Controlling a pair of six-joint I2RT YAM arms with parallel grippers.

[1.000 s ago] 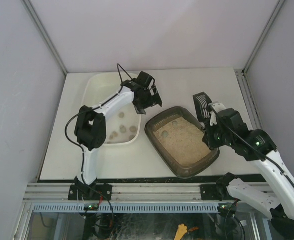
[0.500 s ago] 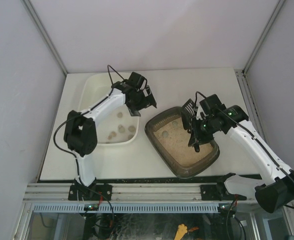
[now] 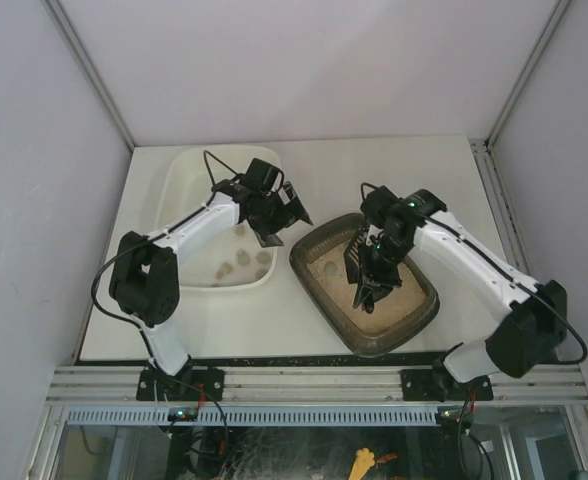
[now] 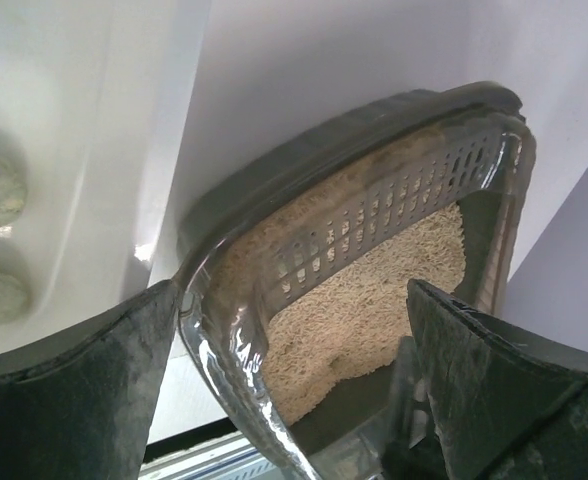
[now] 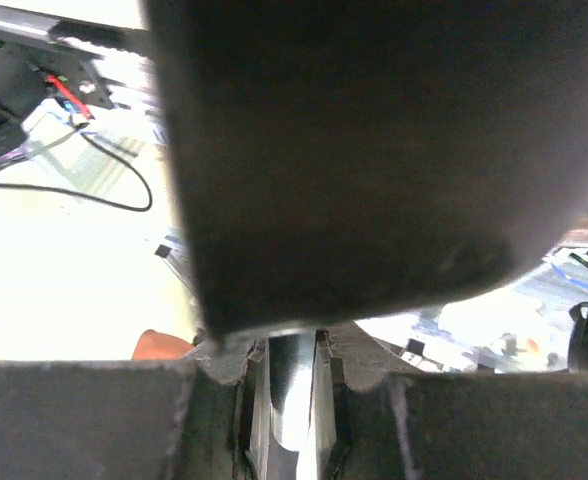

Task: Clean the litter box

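The litter box (image 3: pixel 379 343) sits on the desk (image 3: pixel 374 165) right of centre, just beside the white tub (image 3: pixel 189 170), with its long axis running diagonally from far left to near right. Our right tool (image 3: pixel 382 250) is clamped on the handle of a dark slotted scoop (image 3: pixel 358 265). It hangs directly over the box's far half, with the blade held up clear of the sand, so the litter lies straight below it. Our left tool (image 3: pixel 286 222) gapes wide and holds nothing. It hovers at the box's far-left corner, and the rim shows between its fingers. We judge the right arm better placed to scoop, carrying leftward to the tub, where clumps (image 3: pixel 242 262) lie.
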